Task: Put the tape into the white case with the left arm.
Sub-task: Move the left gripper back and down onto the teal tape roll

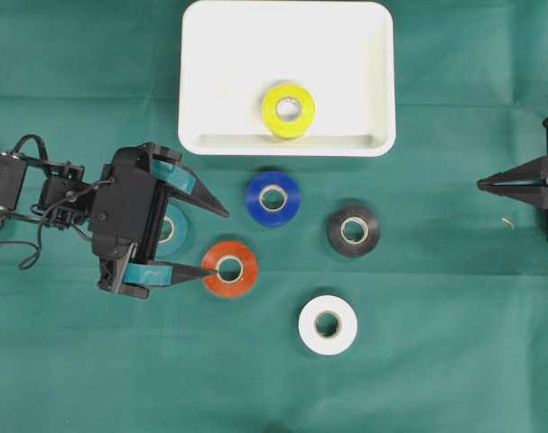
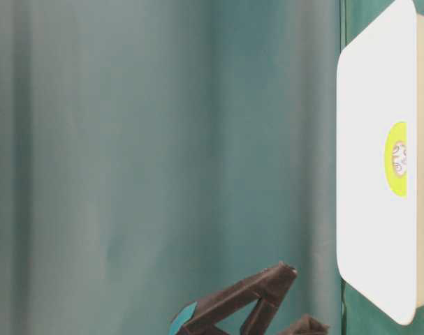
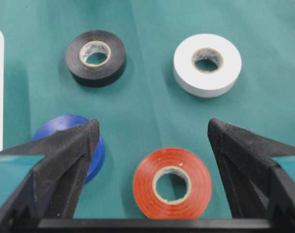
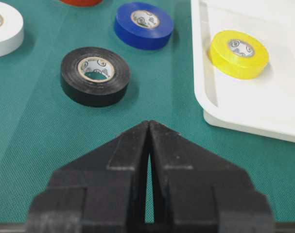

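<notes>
Left gripper [image 1: 218, 242] spread wide, holding nothing; lower fingertip overlaps the orange tape [image 1: 230, 268] from overhead. Left wrist view shows orange tape [image 3: 172, 183] between the fingers, untouched. Yellow tape [image 1: 288, 110] sits in the white case [image 1: 219, 54]. Right gripper [image 4: 148, 127] clamped shut, empty, visible closely only in its own wrist view.

The table cloth [image 4: 35, 145] is matt green woven fabric. The white case [image 1: 210, 54] looks like smooth, faintly glossy plastic. The orange tape [image 3: 172, 182] and black tape [image 3: 95, 57] have a slight sheen on smooth sides. Left gripper [image 3: 152, 133] fingers [image 3: 64, 150] are matt black, finely ridged plastic.
</notes>
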